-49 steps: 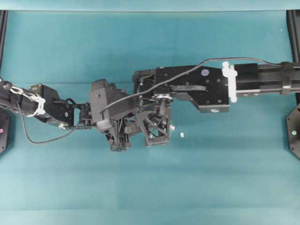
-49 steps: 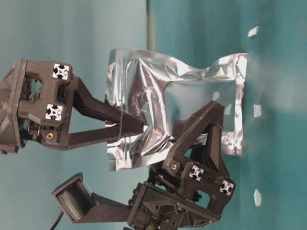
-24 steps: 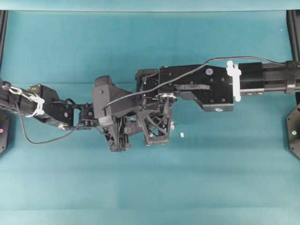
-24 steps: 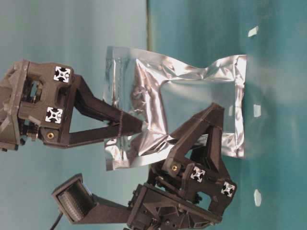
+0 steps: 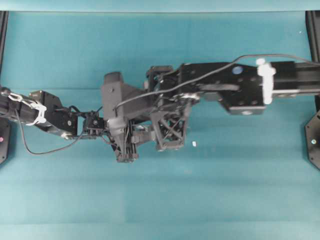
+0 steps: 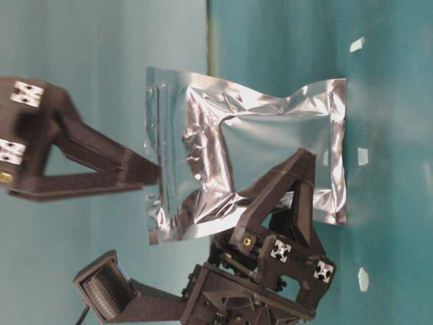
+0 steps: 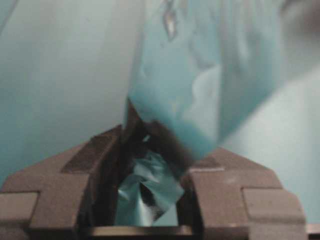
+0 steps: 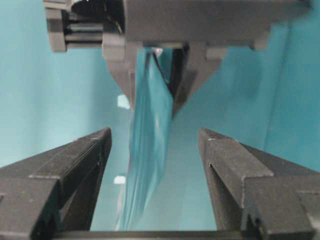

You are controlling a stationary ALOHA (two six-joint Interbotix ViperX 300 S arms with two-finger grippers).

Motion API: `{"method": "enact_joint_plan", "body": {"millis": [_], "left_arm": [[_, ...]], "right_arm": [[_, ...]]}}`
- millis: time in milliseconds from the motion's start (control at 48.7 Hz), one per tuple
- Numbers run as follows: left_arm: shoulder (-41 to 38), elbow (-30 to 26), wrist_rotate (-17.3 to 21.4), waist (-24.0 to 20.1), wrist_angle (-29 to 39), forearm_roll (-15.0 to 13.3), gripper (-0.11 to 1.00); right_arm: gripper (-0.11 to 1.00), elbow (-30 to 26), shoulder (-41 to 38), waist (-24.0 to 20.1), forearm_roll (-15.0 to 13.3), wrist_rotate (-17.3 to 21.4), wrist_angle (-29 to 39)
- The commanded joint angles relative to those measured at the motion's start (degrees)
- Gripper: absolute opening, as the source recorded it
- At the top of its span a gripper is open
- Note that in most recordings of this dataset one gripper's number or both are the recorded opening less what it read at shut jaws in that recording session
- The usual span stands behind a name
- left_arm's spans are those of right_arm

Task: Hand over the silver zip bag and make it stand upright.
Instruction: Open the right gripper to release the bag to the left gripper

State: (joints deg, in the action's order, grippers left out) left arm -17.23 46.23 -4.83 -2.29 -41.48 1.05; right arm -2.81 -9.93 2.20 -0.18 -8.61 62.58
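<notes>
Silver zip bag [image 6: 243, 156] hangs pinched in the left gripper [image 6: 284, 196] alone, right gripper [image 8: 152, 150] spread wide beside it, handover looks done, standing upright not yet.

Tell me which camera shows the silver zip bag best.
The table-level view: the whole silver zip bag faces the camera there. Both wrist views see it edge-on or partly, mirroring teal; overhead, the arms hide it.

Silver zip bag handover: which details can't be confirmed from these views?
- Overhead: the silver zip bag is hidden under both arms.
- Table-level: the left gripper covers its contact with the bag; bag-to-table contact unclear.
- Left wrist: the bag is blurred.
- Right wrist: the right gripper is open; the bag's zip strip is unreadable edge-on.
</notes>
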Motion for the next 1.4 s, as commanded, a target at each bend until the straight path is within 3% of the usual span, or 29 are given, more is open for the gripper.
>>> {"method": "enact_joint_plan", "body": {"millis": [0,246,493,800,1088,1375], "left_arm": [[0.79,0.09,0.0,0.7,-0.26,0.09,0.27],[1.05,0.35,0.09,0.97,-0.26,0.09,0.24],[1.32,0.35,0.26,0.97,-0.35,0.09,0.24],[1.67,-0.09,3.08,0.79,-0.18,0.09,0.24],[2.02,-0.09,3.25,0.7,-0.18,0.09,0.24],[2.2,-0.18,3.25,0.79,-0.09,0.09,0.24]], "right_arm": [[0.83,0.97,4.75,0.7,-0.09,1.58,-0.35],[0.83,8.79,12.39,1.49,-0.09,4.75,-6.33],[0.83,21.01,22.41,1.58,-0.09,8.96,-21.71],[0.83,34.63,34.28,1.58,-0.09,9.67,-37.09],[0.83,44.12,42.63,1.58,0.44,11.6,-44.82],[0.83,46.23,43.68,1.49,0.44,13.8,-46.85]]}}
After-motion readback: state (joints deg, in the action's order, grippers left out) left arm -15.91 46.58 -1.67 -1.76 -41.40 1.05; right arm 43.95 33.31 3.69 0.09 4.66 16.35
